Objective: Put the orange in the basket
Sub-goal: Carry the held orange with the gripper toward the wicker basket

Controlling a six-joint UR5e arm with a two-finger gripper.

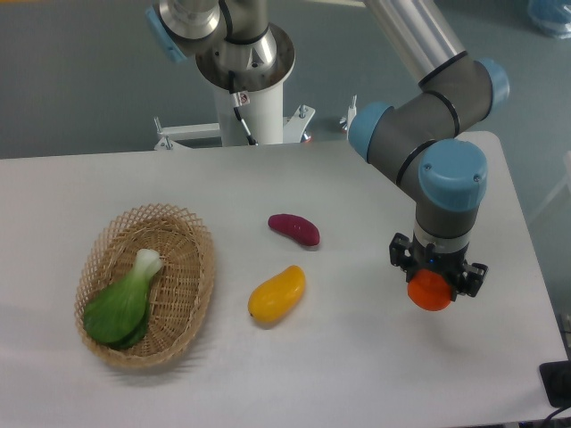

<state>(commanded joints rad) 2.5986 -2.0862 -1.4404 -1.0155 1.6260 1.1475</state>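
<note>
The orange (431,292) is a small round orange-red ball at the right side of the table, sitting between the fingers of my gripper (436,283). The gripper points straight down and is shut on the orange; the orange hangs well clear of the table. The basket (183,228) is an oval tan wicker basket at the far left of the table, well apart from the gripper.
A green leafy vegetable (123,301) lies inside the basket. A yellow-orange mango-shaped fruit (277,294) and a dark purple oblong vegetable (294,228) lie on the table between basket and gripper. The robot base (245,62) stands at the back.
</note>
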